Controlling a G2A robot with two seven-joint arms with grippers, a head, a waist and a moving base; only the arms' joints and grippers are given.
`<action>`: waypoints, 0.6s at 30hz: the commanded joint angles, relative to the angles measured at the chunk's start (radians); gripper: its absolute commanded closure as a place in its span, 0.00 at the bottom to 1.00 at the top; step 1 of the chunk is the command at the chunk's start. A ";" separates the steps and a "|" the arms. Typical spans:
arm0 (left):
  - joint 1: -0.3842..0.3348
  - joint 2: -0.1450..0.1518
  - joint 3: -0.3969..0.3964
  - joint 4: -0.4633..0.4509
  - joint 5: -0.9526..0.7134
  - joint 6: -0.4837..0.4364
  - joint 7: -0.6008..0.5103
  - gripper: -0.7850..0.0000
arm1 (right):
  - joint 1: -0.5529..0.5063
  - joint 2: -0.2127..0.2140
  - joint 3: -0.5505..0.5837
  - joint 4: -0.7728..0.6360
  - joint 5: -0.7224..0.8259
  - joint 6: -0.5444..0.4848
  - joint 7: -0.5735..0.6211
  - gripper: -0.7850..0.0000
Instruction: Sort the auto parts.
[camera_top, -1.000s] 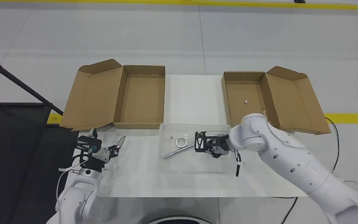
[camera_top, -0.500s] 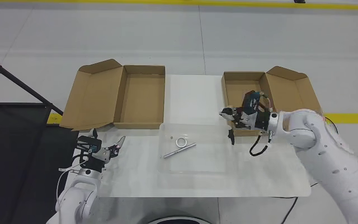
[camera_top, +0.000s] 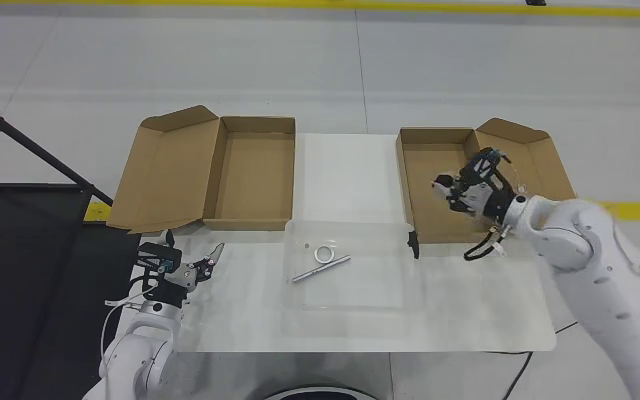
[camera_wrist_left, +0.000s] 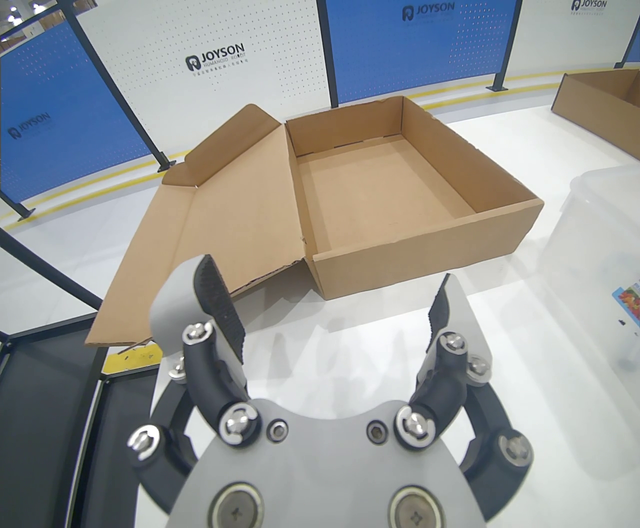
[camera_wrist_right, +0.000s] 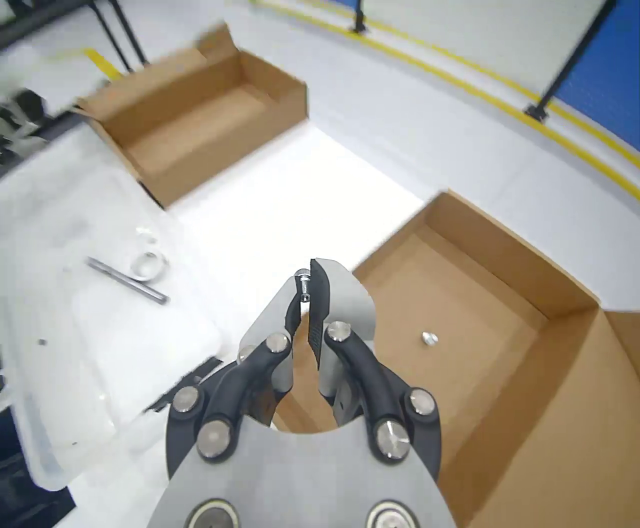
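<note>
A white tabletop (camera_top: 330, 170) seen from above, with an open cardboard box at each far corner and a clear tray (camera_top: 290, 300) at the middle of the near edge.

The right gripper (camera_wrist_right: 306, 280) hangs over the middle of the right box (camera_top: 435, 222), clenched on a small screw (camera_wrist_right: 301, 284) pinched at the fingertips. A second ago it was low inside the tray, beside the rod (camera_top: 322, 268). Half a second ago it was crossing the box's near-left corner. So the pick is done and the carry looks nearly finished.

One small silver part (camera_wrist_right: 429, 338) already lies on that box's floor, so this box seems to be the place for screws. Letting go here would probably land the new one near it.

The rod and a ring (camera_top: 322, 254) lie just beside each other in the tray, unmoved, and are not yet sorted. The left box (camera_top: 255, 175) has nothing in it.

The left gripper (camera_wrist_left: 330, 310) rests near the tabletop's near-left corner with its jaws spread wide, holding nothing, as before.
</note>
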 joint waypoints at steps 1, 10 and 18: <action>0.000 0.000 0.000 0.000 0.000 0.000 0.000 0.00 | 0.027 -0.007 -0.023 0.001 -0.033 0.090 0.130 1.00; 0.000 0.000 0.000 0.000 0.000 0.000 0.000 0.00 | 0.193 -0.076 -0.195 0.112 -0.101 0.211 0.424 1.00; 0.000 0.000 0.000 0.000 0.000 0.000 0.000 0.00 | 0.304 -0.151 -0.320 0.279 -0.137 0.288 0.492 1.00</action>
